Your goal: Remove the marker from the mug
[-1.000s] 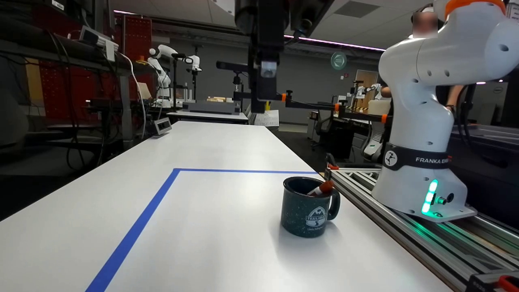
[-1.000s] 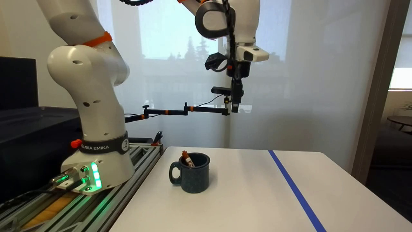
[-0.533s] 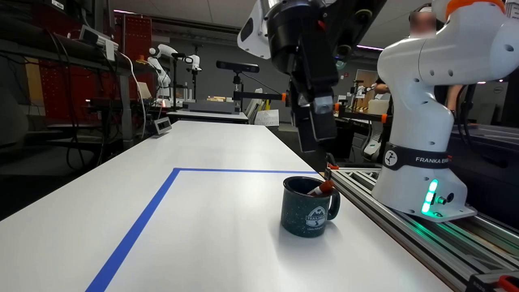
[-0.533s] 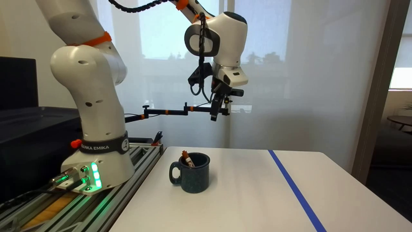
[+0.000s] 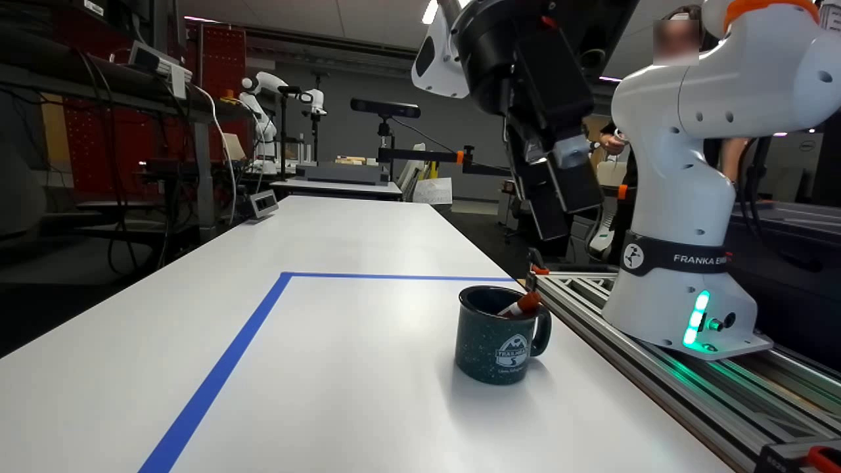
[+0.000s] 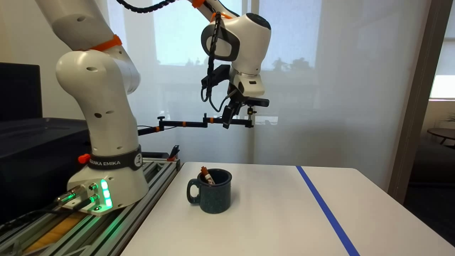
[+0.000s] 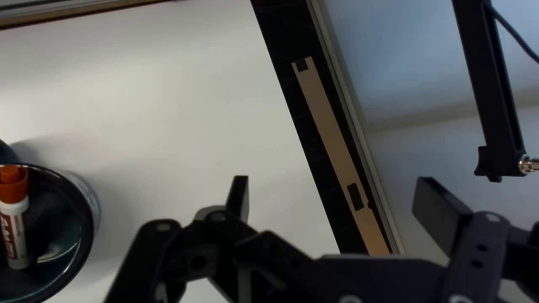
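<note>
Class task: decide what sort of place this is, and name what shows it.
Most likely a robotics lab. A robot arm stands beside the table, a second white arm shows in the background of an exterior view, and blue tape marks off part of the table.

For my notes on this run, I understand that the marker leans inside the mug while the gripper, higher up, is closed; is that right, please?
Not quite: the gripper is open, not closed; the wrist view shows its fingers wide apart. It is indeed higher up, and the marker does lean inside the mug.
</note>
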Robot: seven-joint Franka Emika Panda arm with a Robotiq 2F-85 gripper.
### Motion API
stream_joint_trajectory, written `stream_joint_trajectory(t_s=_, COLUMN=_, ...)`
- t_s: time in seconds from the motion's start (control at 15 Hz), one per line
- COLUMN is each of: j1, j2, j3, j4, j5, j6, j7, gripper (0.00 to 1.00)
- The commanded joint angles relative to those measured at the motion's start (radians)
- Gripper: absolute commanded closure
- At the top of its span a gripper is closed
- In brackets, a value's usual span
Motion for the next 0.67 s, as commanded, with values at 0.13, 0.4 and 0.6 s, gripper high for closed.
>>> stream_joint_trajectory(t_s=0.13, j1=-0.062, j2=-0.068, j3=-0.001, j4=0.000, j5=-0.026, j6=-0.190, j7=0.099, gripper=0.00)
stream_joint_trajectory(t_s=0.4, j1=-0.142, j2=-0.087, j3=-0.023, j4=0.001, j5=-0.129, j6=-0.317, j7=0.123, gripper=0.00)
stream_joint_trajectory(t_s=0.6, j1=-0.157, j2=-0.058, j3=-0.026, j4=0.002, j5=-0.146, j6=-0.285, j7=0.101, gripper=0.00)
